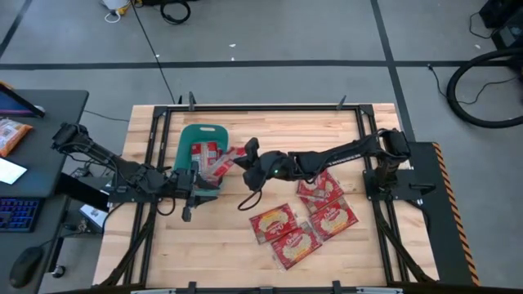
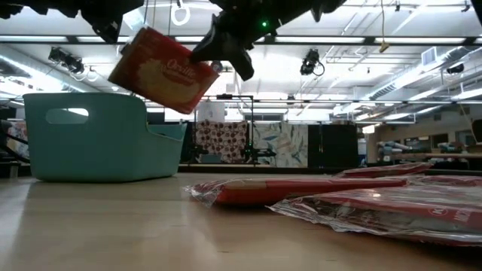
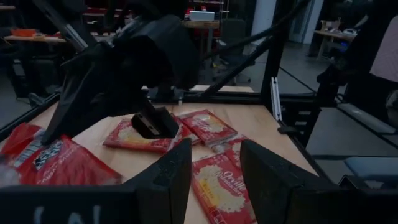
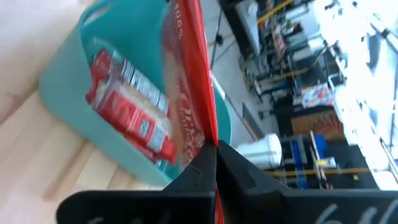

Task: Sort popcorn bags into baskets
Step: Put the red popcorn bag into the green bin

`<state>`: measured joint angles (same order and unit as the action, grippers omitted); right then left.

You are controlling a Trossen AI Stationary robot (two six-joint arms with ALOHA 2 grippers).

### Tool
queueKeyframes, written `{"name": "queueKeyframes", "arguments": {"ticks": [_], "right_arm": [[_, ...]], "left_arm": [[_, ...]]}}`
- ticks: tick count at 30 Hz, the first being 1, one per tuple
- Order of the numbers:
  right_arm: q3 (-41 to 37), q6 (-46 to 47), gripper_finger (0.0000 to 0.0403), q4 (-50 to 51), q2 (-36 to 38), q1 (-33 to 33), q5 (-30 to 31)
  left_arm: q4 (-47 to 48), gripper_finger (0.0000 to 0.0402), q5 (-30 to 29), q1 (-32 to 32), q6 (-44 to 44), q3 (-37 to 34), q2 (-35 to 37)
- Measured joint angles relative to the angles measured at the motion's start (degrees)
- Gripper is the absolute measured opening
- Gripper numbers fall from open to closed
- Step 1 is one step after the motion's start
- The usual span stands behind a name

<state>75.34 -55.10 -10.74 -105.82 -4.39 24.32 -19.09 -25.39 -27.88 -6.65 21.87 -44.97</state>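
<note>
The teal basket [image 1: 198,133] stands on the table left of centre, with popcorn bags [image 1: 206,152] lying inside it. My right gripper [image 1: 243,158] reaches in from the right. It is shut on one red popcorn bag [image 1: 221,166], which hangs over the basket's right rim [image 2: 167,132]. Several more bags [image 1: 274,222] lie flat on the wood to the right of centre. My left gripper [image 1: 192,189] is open at the basket's near side and holds nothing. Its wrist view looks across at the right gripper [image 3: 151,122] and the loose bags [image 3: 214,182]. My right gripper pinches the popcorn bag by one edge [image 4: 207,134] between its two shut fingers. It comes from the table's right side, slanting downward. The bag [image 2: 162,68] is lifted clear and tilted, reaching out leftward from the fingers above the basket's right end.
Black frame rails [image 1: 159,139] run over the table's sides and far edge. A side desk on the left carries an orange snack packet [image 1: 11,135], a keyboard [image 1: 16,214] and a mouse [image 1: 24,265]. Bare wood [image 1: 212,249] lies near the table's near edge, left of the loose bags.
</note>
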Motion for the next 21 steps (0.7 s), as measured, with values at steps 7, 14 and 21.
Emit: {"name": "queueKeyframes", "arguments": {"ticks": [7,14,21], "right_arm": [[-1.9,-2.0,0.0005,-7.9,0.0,1.8,-7.2],[-1.5,-2.7,0.0005,-10.8,-2.1,3.3,-11.1],[1.4,-17.4,0.0008,-17.9,-11.6,4.5,-6.9]], "left_arm": [[-0.1,0.0142,-0.3,0.5,0.3,0.0,0.0],[-0.4,0.0142,-0.3,2.1,0.4,0.0,0.0],[-1.5,0.0142,-0.4,2.7,1.4,0.0,0.0]]}}
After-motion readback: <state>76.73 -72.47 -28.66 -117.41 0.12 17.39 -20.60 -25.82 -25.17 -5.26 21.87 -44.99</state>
